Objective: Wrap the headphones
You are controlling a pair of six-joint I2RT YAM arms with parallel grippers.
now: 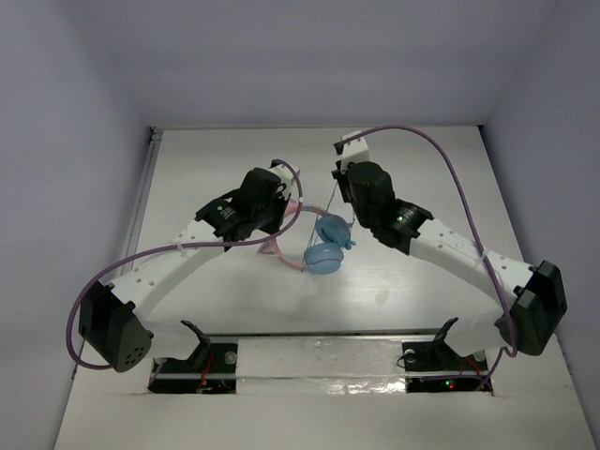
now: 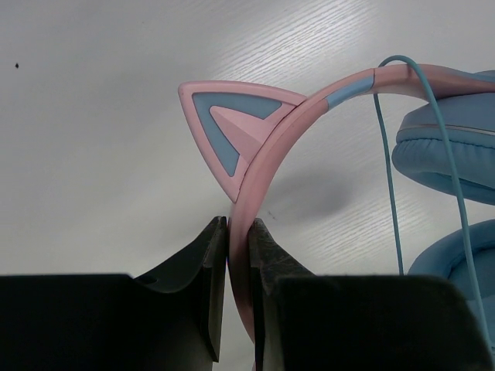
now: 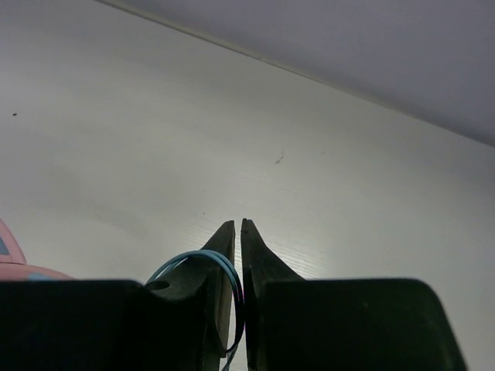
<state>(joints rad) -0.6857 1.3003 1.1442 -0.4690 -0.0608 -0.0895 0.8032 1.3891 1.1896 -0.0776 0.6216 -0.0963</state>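
The headphones (image 1: 324, 251) hang above mid-table, two light blue ear cups stacked, pink headband (image 1: 278, 250) arching left. My left gripper (image 2: 237, 226) is shut on the pink headband (image 2: 267, 162) just below its cat ear (image 2: 224, 131); the ear cups (image 2: 448, 154) show at right with the thin blue cable (image 2: 390, 178) draped over the band. My right gripper (image 3: 237, 226) is shut on a loop of the blue cable (image 3: 224, 267), held above the table behind the cups. In the top view the cable (image 1: 330, 202) runs taut from the cups up to the right gripper (image 1: 339, 173).
White table (image 1: 422, 169) inside a walled white enclosure. Purple arm hoses (image 1: 441, 155) loop at the left (image 1: 80, 309) and over the right arm. Arm bases and mounts (image 1: 319, 361) line the near edge.
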